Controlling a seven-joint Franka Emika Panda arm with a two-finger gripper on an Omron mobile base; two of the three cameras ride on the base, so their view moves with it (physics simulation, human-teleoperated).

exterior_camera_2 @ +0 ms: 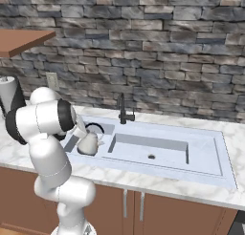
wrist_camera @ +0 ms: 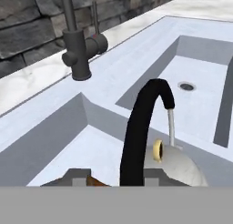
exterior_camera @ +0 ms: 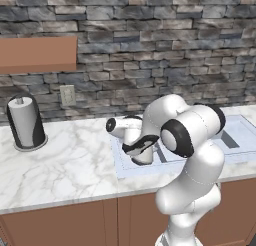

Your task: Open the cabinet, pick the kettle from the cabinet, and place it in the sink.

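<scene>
The silver-grey kettle (exterior_camera_2: 89, 143) stands upright in the left basin of the pale sink (exterior_camera_2: 206, 157), its black arched handle (wrist_camera: 136, 127) rising in front of the hand camera. My gripper (wrist_camera: 116, 177) hangs just above the kettle, open, with the handle between its spread fingertips and closer to the right one. In the right base view the gripper (exterior_camera_2: 82, 130) is mostly hidden behind my arm. In the left base view the kettle (exterior_camera: 143, 156) peeks out from under my wrist. Only the bottom edge of the reddish-brown cabinet (exterior_camera: 37, 52) shows at upper left; its doors are out of view.
The dark faucet (exterior_camera_2: 123, 110) stands behind the divider, close to the kettle, and appears as (wrist_camera: 77, 50) in the hand view. A grey paper-towel roll (exterior_camera: 25, 121) sits on the marble counter to the left, with a wall outlet (exterior_camera: 67, 95) behind. The right basin (exterior_camera_2: 153, 155) has a drain.
</scene>
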